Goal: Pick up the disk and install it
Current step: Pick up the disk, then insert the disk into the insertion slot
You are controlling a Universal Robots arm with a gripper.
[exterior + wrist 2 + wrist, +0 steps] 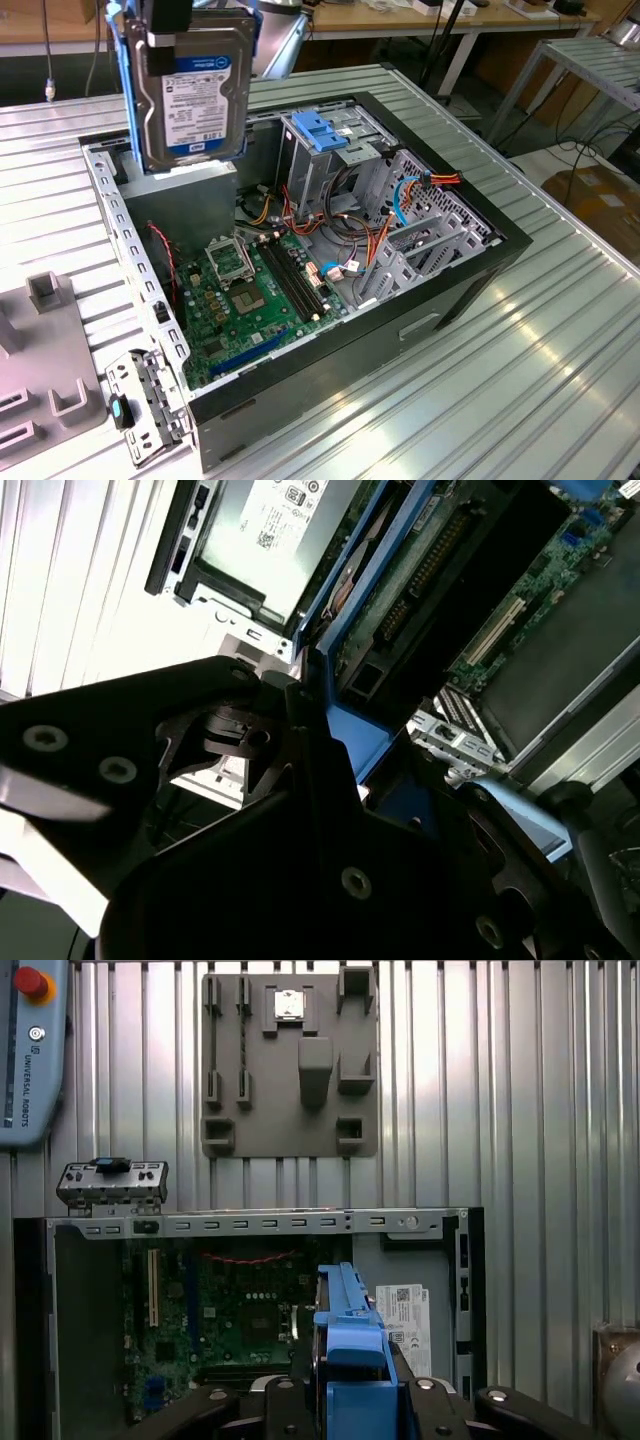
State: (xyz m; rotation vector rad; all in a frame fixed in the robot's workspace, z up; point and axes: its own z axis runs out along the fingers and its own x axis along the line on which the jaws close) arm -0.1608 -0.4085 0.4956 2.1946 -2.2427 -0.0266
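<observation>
Upper left of the exterior view: we note the black gripper [168, 22] pinching the disk [195, 95], a flat silver metal drive in blue plastic rails, upright above the open black computer case [450, 300]; rails want squaring to the grey metal drive cage [305, 172], we judge.

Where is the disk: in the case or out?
Out: the disk hangs upright above the case, clamped in the gripper.

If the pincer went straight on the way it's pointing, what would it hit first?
Probably the grey power supply box, sitting under the disk the pincer holds, though depth is unclear.
</observation>
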